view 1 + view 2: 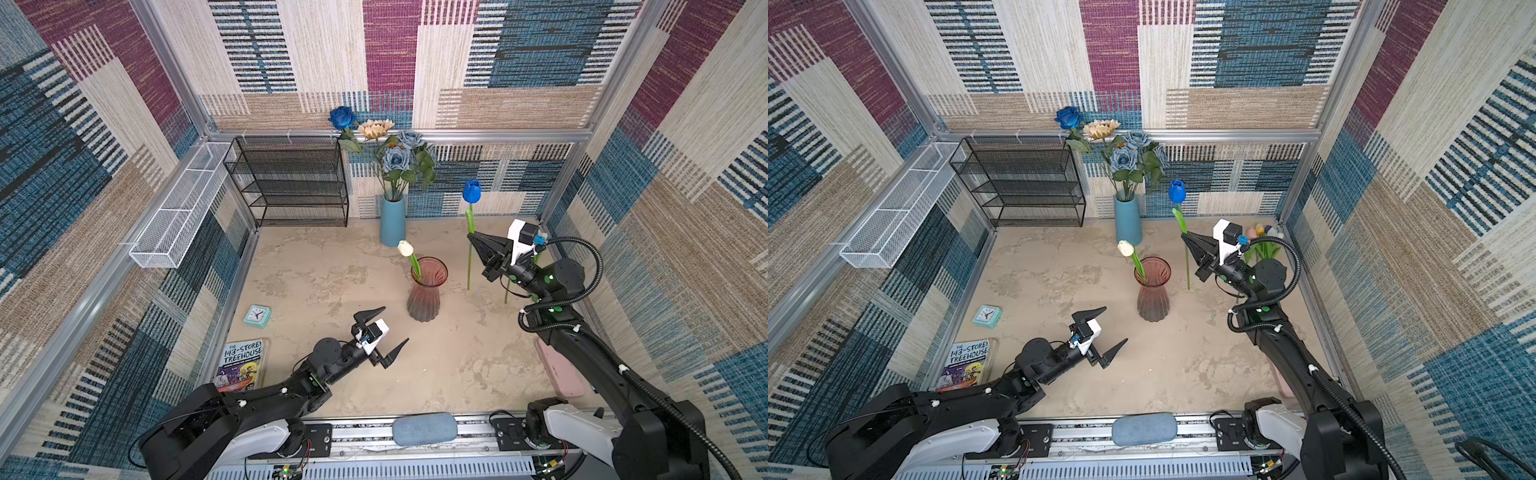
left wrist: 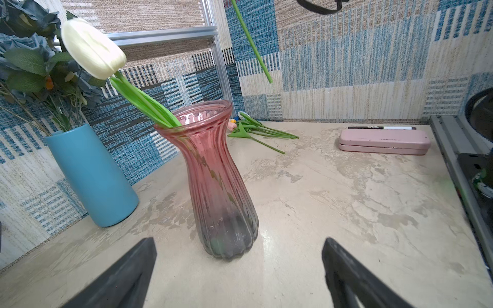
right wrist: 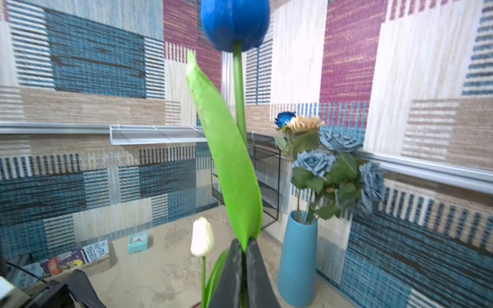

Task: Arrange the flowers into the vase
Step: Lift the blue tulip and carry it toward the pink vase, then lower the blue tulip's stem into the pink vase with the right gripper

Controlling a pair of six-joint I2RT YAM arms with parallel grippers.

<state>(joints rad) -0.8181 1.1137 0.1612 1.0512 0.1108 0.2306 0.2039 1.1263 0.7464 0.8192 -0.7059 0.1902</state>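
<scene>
The right jaws are shut tight on the green stem of the blue tulip (image 1: 472,191), just where its leaf (image 3: 226,160) starts, so the bloom stands high above them and the rest of the stem hangs below, off the surface (image 1: 332,270). The tulip is up in the air, nearly upright, right of the pink vase (image 1: 424,299), which has a white tulip (image 1: 405,247) leaning in it. The left jaws are wide apart and hold nothing, near the vase's foot.
</scene>
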